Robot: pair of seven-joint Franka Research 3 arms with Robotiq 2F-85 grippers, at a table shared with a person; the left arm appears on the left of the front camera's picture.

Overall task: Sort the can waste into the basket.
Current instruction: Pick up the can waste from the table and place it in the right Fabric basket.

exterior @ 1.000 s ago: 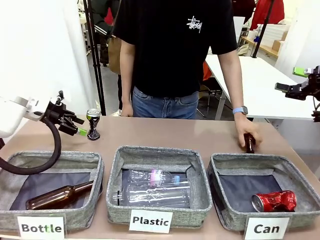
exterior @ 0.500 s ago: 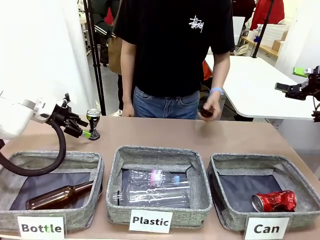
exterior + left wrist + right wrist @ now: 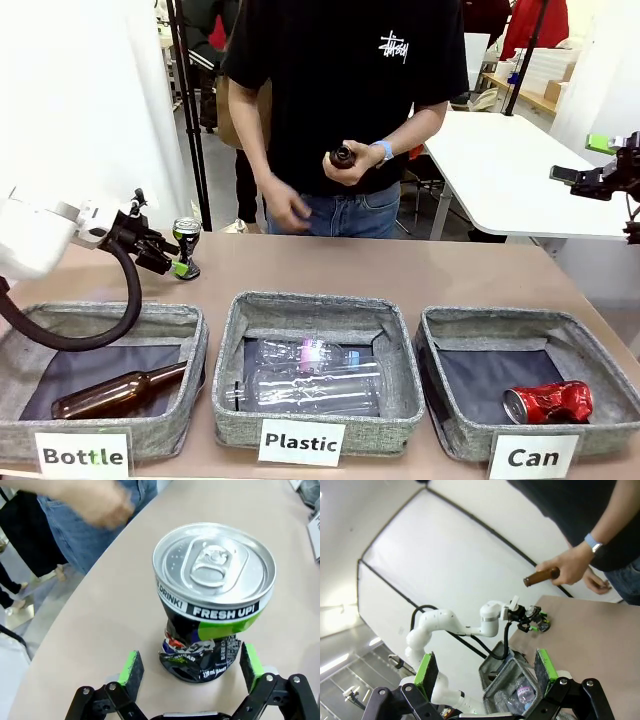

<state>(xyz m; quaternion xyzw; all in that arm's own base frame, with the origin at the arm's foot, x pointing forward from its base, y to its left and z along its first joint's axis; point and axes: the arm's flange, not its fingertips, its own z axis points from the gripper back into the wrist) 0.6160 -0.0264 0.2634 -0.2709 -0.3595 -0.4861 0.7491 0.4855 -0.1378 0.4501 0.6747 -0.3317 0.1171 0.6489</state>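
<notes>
1. Closing on the black can (image 3: 187,245) is the step in hand. It stands upright at the far left of the table (image 3: 400,265), well apart from the basket (image 3: 520,320) labelled "Can" at the near right, where the red can (image 3: 548,402) already lies.
2. The left gripper (image 3: 190,664) has its jaws wide. One green pad sits on each side of the can's crumpled lower half, and neither appears to touch it.
3. The pads should probably meet that crumpled waist squarely; the broad top rim overhangs, so a higher grip could slip.
4. A gentle, even squeeze seems best, since the dented metal may give further, and one pad landing first could tip the can.
5. The carry has to cross the "Bottle" bin (image 3: 110,312) and the "Plastic" bin (image 3: 310,300), so a clear lift before moving right looks wise.
6. The right gripper (image 3: 585,160) hangs raised at the far right, jaws wide and holding nothing.
7. The person's hand (image 3: 358,165) holds a brown bottle (image 3: 343,156) above the far edge, so a path along the near side is likely safer.
</notes>
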